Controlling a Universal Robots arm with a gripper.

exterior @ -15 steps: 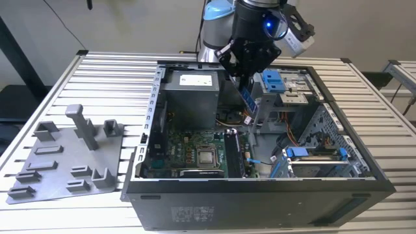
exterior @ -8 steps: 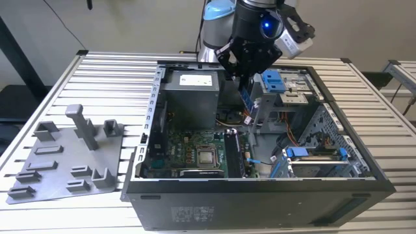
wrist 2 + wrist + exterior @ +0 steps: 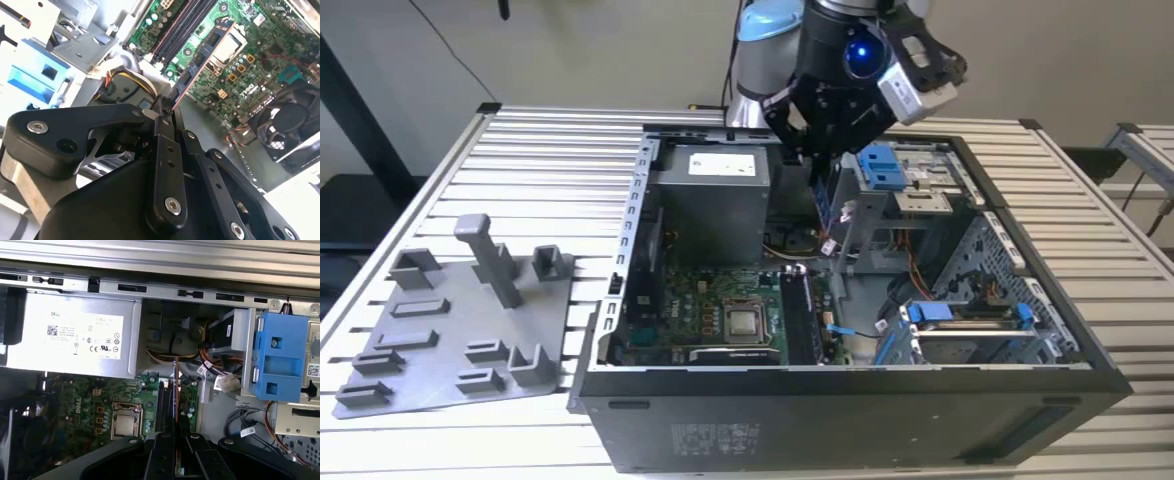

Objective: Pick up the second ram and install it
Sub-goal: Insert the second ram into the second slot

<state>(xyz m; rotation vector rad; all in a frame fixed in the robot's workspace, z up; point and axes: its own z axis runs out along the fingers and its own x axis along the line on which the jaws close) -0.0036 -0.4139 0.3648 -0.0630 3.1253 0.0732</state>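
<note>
My gripper hangs over the open computer case, shut on the second ram. The ram is a thin dark blue strip with chips, held on edge and pointing down toward the motherboard. In the second wrist view the ram runs out from the closed fingertips of the gripper above the board. In the first wrist view the ram shows edge-on as a thin line from the gripper, lined up over the long black motherboard slots. The ram is above the slots, apart from them.
A grey power supply fills the case's back, beside a blue drive bracket and loose cables. The processor socket lies beside the slots, with a fan nearby. A grey holder plate with upright posts lies on the table at the exterior view's left.
</note>
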